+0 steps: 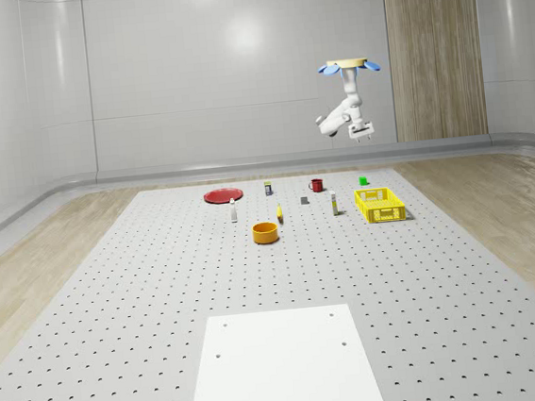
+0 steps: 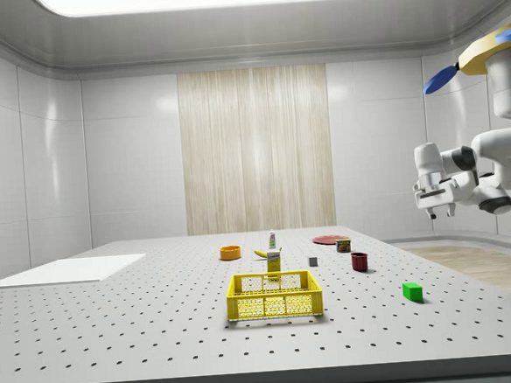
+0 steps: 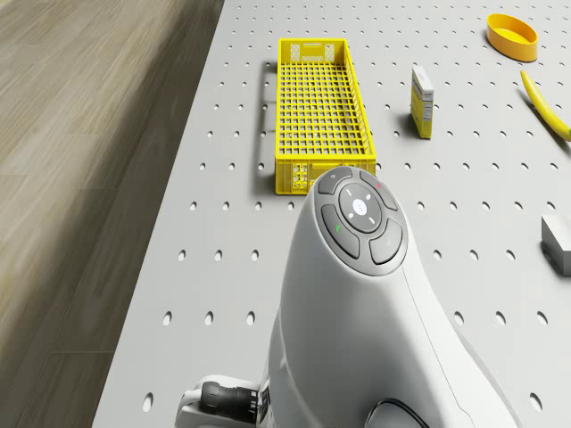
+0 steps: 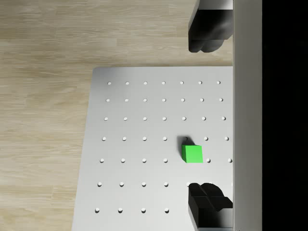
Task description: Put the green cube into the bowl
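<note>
**Inspector:** Tool (image 4: 210, 117) status first. Seen from the wrist, the two dark fingers (image 4: 208, 34) stand far apart, fully spread, with nothing between them but open air. No contact with any object and nothing held.

**Clerk:** And the tool's position?

**Inspector:** High above the counter (image 1: 163, 296), hanging from the arm under the drone (image 1: 349, 65). The drone hovers in the air over the counter's far corner, on the whole-scene view's right. In the side view the tool (image 2: 435, 205) hangs well above the counter's surface, pointing down.

**Clerk:** Green cube?

**Inspector:** Green cube (image 4: 192, 153) lies flat on the counter, directly beneath the tool, between the lines of the two fingers and nearer one of them. It sits near the counter's edge, beside the wooden floor (image 4: 43, 96). In the whole-scene view the green cube (image 1: 363, 181) is at about 12 o'clock from the yellow crate (image 1: 380, 204), just beyond it.

**Clerk:** Bowl?

**Inspector:** Orange bowl (image 1: 266, 232) stands upright on the counter, well apart from the cube, at roughly 8 o'clock from the crate in the whole-scene view. It is empty.

**Clerk:** Other items?

**Inspector:** Red plate (image 1: 222, 195) and red mug (image 1: 316, 184) in the far row; a banana (image 1: 279, 214) just beside the bowl at 1 o'clock.
</note>
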You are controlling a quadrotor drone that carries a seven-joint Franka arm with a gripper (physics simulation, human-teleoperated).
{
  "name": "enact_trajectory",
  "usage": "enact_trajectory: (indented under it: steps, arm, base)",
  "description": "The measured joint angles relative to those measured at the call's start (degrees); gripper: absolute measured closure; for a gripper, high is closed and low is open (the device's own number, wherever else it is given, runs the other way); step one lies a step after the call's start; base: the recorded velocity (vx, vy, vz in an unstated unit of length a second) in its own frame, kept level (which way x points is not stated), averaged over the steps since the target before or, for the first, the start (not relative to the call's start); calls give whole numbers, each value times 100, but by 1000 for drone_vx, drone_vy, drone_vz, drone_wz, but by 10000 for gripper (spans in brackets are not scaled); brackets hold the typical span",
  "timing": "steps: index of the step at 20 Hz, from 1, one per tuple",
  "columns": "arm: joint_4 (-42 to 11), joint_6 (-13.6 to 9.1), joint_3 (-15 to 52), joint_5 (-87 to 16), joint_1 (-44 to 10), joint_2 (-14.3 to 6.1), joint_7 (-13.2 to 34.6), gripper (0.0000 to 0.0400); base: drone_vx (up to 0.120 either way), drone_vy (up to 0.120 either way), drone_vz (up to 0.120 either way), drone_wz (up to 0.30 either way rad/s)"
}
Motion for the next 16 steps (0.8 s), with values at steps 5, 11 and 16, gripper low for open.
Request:
enact_trajectory:
  steps: [5, 11, 16]
  arm:
    - [-61, -153, 244, -197, -501, -238, 333, 0]
    - [-70, -127, 397, -205, -780, -464, 533, 0]
    - [-64, -31, 478, -149, -902, -631, 630, 0]
  base:
    - [120, 0, -120, 0]
    - [120, -27, -120, 0]
    - [72, -104, -120, 0]
